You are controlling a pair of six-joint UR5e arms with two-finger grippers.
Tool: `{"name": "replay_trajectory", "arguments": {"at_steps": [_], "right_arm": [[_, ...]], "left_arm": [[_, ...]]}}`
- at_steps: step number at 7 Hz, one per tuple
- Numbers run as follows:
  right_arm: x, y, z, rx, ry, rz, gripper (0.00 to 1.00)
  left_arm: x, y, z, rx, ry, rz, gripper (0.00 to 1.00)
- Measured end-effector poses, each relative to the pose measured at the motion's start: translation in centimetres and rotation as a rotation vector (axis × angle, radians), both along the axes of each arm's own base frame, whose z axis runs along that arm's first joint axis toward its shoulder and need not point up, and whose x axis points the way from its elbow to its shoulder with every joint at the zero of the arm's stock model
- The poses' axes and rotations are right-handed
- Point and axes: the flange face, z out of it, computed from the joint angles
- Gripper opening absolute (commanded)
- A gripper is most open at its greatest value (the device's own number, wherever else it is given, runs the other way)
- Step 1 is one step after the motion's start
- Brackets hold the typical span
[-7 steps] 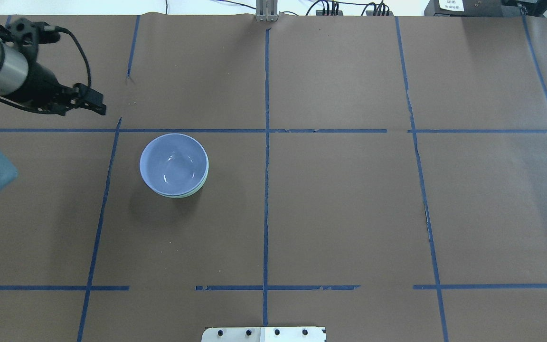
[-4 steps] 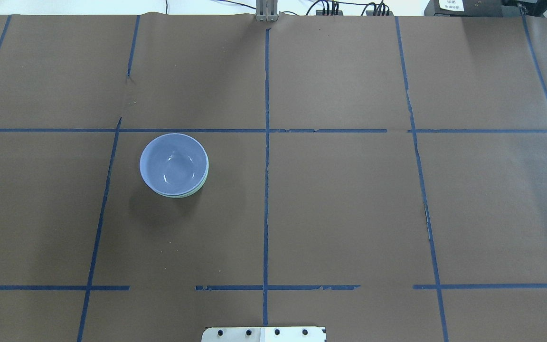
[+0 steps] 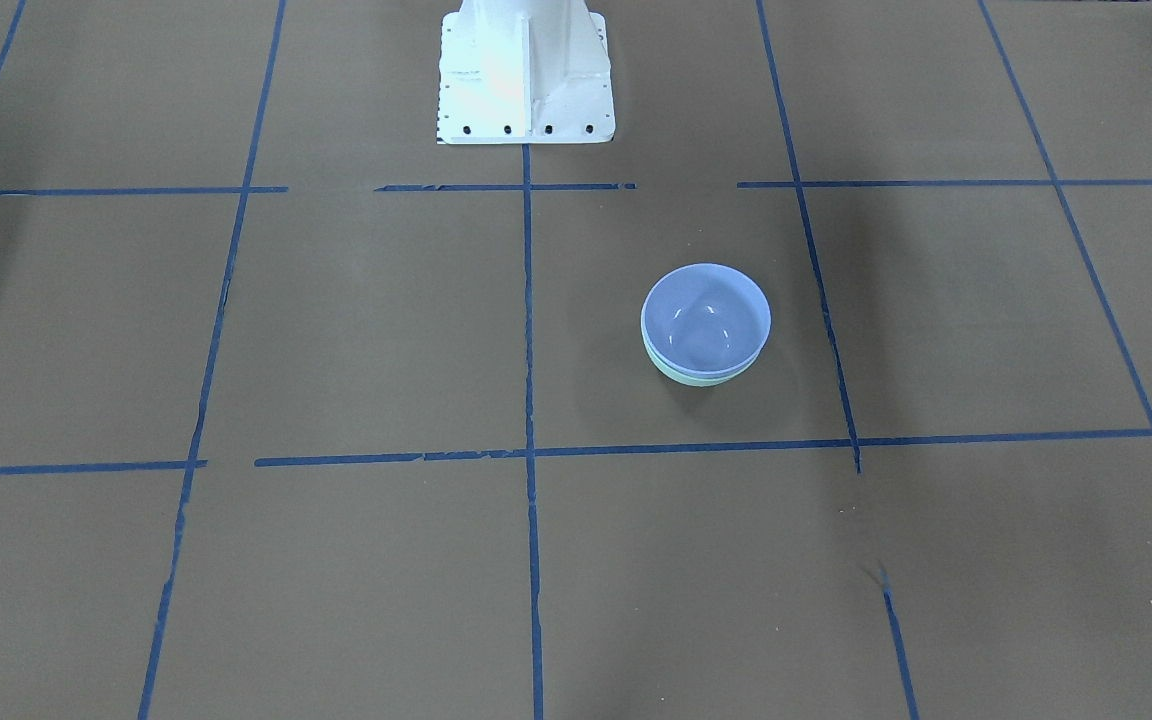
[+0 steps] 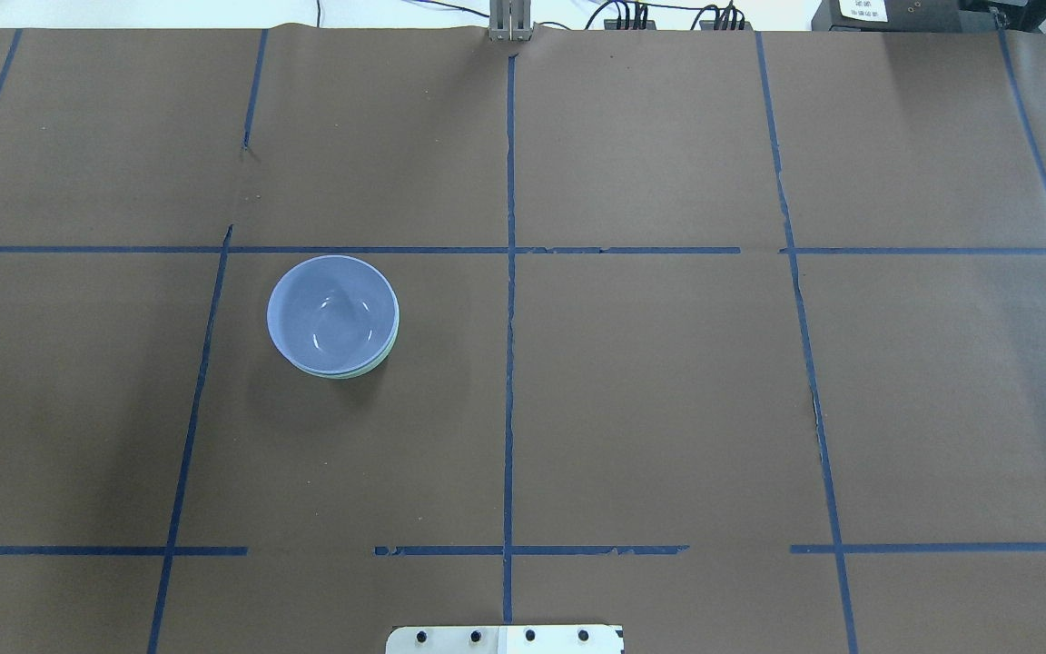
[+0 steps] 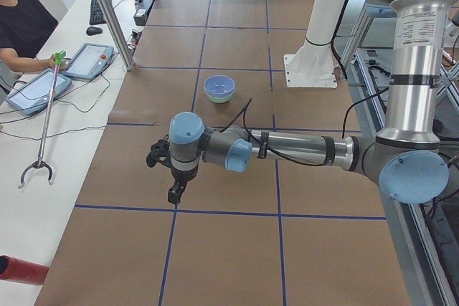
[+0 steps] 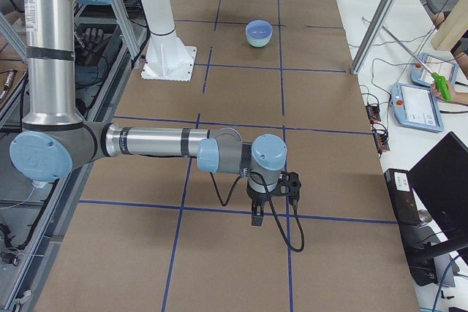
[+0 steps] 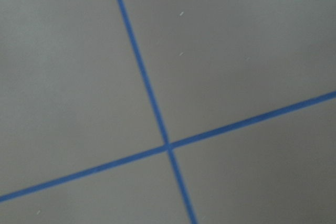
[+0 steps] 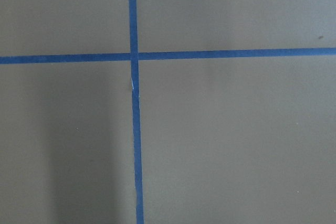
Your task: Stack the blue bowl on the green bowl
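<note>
The blue bowl (image 4: 332, 313) sits nested inside the green bowl (image 4: 378, 361), left of the table's middle line. Only a thin mint rim of the green bowl shows under it. The stack also shows in the front view, blue bowl (image 3: 706, 320) on green bowl (image 3: 701, 378). My left gripper (image 5: 174, 193) hangs over the table's left end, far from the bowls. My right gripper (image 6: 257, 218) hangs over the right end. Both show only in the side views, so I cannot tell if they are open or shut. The wrist views show brown paper and blue tape, and the left one also a bit of something red.
The white robot base (image 3: 526, 70) stands at the table's near edge. Blue tape lines grid the brown paper. An operator's side table with tablets (image 5: 90, 60) and a grabber tool (image 5: 44, 120) runs along the far side. A red cylinder (image 5: 18, 270) lies there.
My left arm has swung out of the overhead view to the left. The stacked bowls have not moved.
</note>
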Motion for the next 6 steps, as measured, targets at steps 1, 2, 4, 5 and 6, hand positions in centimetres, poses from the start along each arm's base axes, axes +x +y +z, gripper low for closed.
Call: {"name": "replay_trajectory", "arguments": {"at_steps": [1,2,4,5,6], "right_arm": [[0.0,0.0,0.0,0.0,0.0,0.0,1.0],[0.0,0.0,0.0,0.0,0.0,0.0,1.0],[0.0,0.0,0.0,0.0,0.0,-0.001,1.0],[0.0,0.0,0.0,0.0,0.0,-0.001,1.0],[0.0,0.0,0.0,0.0,0.0,-0.001,1.0]], "left_arm": [[-0.5,1.6,1.9,-0.058,0.015,0.005,1.0],[-0.7,2.9,3.2,-0.11,0.034,0.005,1.0],[-2.0,4.5,3.8,-0.198,0.053,-0.022,1.0],[-2.5,5.0,3.5,-0.212,0.057,-0.035,1.0],[-2.9,5.4,3.4,-0.219,0.059,-0.045,1.0]]}}
